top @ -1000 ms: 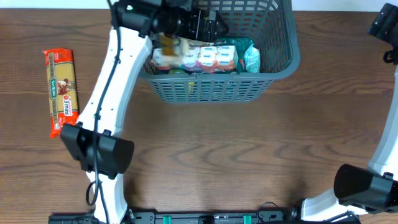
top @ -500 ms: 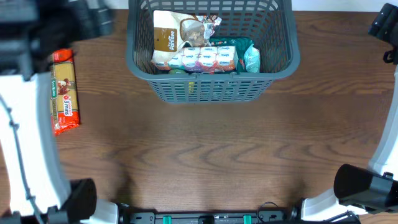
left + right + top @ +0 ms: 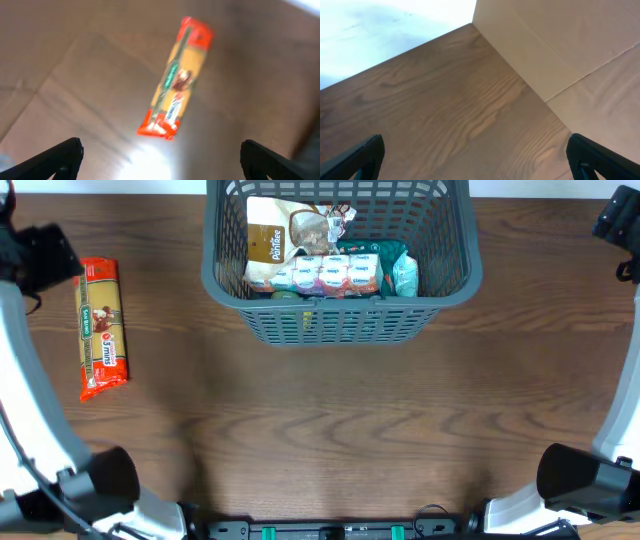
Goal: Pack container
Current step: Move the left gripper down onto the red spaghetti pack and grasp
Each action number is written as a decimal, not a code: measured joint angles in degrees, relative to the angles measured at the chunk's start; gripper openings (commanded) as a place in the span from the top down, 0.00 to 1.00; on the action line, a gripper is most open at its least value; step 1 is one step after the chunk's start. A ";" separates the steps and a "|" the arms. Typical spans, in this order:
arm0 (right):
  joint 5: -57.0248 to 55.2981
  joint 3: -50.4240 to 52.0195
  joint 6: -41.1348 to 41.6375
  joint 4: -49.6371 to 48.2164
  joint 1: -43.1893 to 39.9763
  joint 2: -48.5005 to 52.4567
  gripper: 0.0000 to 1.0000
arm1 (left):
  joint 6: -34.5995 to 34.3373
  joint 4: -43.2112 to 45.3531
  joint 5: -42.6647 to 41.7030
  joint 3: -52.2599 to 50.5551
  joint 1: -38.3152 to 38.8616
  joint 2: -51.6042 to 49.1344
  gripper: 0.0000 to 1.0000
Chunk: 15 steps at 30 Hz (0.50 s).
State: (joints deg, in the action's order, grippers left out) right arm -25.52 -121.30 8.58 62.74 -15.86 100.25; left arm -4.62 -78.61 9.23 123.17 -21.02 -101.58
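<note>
The grey-blue slotted container (image 3: 345, 320) stands at the back middle of the table. Inside it lie a beige bag (image 3: 280, 235), a row of yoghurt pots (image 3: 325, 275) and a green packet (image 3: 400, 270). An orange and red pasta packet (image 3: 102, 328) lies flat on the table to the left. My left gripper (image 3: 40, 258) hovers just left of the packet's far end. The left wrist view shows this gripper (image 3: 162, 162) open and empty, with the pasta packet (image 3: 175, 102) blurred below and ahead of it. My right gripper (image 3: 477, 160) is open over bare wood.
The right arm's head (image 3: 620, 225) is at the far right edge, well away from the container. Both arm bases (image 3: 580, 480) stand at the front corners. A cardboard panel (image 3: 560, 45) lies past the table's edge in the right wrist view.
My left arm has swung from above the container to the far left, over the pasta packet. The beige bag now lies uncovered in the container. The right arm has not moved.
</note>
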 measured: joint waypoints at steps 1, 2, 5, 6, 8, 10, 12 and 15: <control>0.00 0.00 0.00 0.00 0.00 0.00 0.01 | 0.00 0.70 0.33 -1.62 -0.59 -0.87 0.01; 0.00 0.00 0.00 0.00 0.00 0.00 0.01 | 0.02 1.44 0.59 -3.26 -1.11 -1.81 0.01; 0.00 0.00 0.00 0.00 0.00 0.00 0.01 | 0.79 5.31 1.53 -9.35 -2.34 -4.59 0.01; 0.00 0.00 0.00 0.00 0.00 0.00 0.01 | 1.44 7.08 1.62 -11.67 -2.58 -5.18 0.01; 0.00 0.00 0.00 0.00 0.00 0.00 0.01 | 2.64 10.19 1.77 -16.09 -2.80 -6.14 0.02; -0.02 0.00 0.00 0.00 0.00 0.00 0.01 | 4.22 14.25 1.90 -20.92 -2.82 -6.62 0.01; 0.00 0.00 0.00 0.00 0.00 0.00 0.01 | 5.75 17.90 1.90 -25.00 -2.82 -6.67 0.01; 0.00 0.00 0.00 -0.02 0.00 0.00 0.01 | 9.07 24.04 1.44 -31.21 -2.84 -6.69 0.02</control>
State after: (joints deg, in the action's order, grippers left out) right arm -25.52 -121.30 8.58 62.72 -15.86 100.25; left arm 4.45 -54.57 10.68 91.96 -23.86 -108.27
